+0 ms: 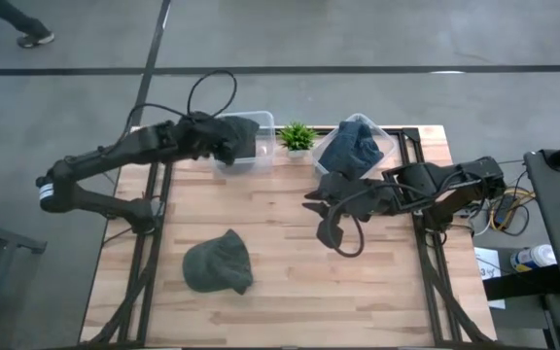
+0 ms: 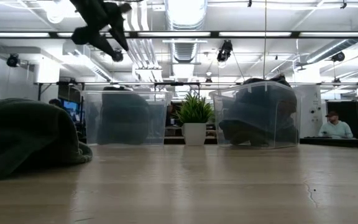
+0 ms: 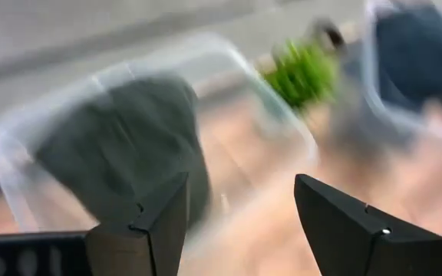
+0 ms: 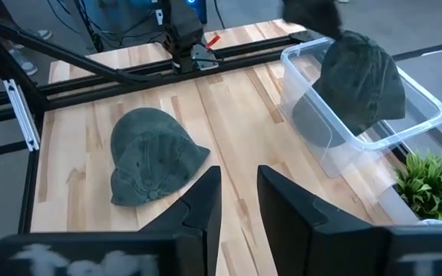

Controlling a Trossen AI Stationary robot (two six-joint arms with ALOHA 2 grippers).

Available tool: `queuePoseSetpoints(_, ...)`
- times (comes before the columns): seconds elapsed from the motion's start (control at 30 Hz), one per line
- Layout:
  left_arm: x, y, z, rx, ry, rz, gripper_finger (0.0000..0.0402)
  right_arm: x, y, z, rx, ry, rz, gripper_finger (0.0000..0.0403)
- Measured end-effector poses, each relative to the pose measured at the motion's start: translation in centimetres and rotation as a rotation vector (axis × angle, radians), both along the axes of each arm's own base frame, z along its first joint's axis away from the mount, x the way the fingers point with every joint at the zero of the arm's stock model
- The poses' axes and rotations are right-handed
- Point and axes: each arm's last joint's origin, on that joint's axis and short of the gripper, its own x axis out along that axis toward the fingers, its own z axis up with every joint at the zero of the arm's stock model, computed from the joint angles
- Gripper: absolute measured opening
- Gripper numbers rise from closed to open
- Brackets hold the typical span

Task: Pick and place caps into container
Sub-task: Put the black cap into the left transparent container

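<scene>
The left gripper (image 3: 236, 222), fingers spread and empty, hovers over the clear plastic left bin (image 1: 261, 122) holding 1 olive-green fabric cap (image 4: 363, 73). The right gripper (image 4: 236, 199), fingers slightly parted, waits mid-table. 1 floppy olive cap (image 1: 219, 264) lies well apart; its soft fabric could snag and slip from a shallow pinch.

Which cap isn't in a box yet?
The green cap lying alone on the bare table. The other green one sits in the left box, and the blue ones fill the right box.
</scene>
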Motion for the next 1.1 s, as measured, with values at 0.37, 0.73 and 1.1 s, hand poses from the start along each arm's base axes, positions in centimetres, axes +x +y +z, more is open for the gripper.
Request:
queuePoseSetpoints(0.37,-1.7,-8.2,1.1,-0.385,0.219,-0.36,0.0227,-0.7,-0.2,-0.5,0.013,0.06,-0.027,0.0094)
queuePoseSetpoints(0.73,2.9,-16.0,-2.3,-0.514,0.379,-0.702,0.0227,-0.7,-0.3,-0.6,0.022,0.059,-0.036,0.0133)
queuePoseSetpoints(1.1,6.7,-19.1,-7.7,-0.559,0.653,-1.126,0.0227,-0.6,-0.2,-0.8,0.019,0.069,-0.036,0.0175)
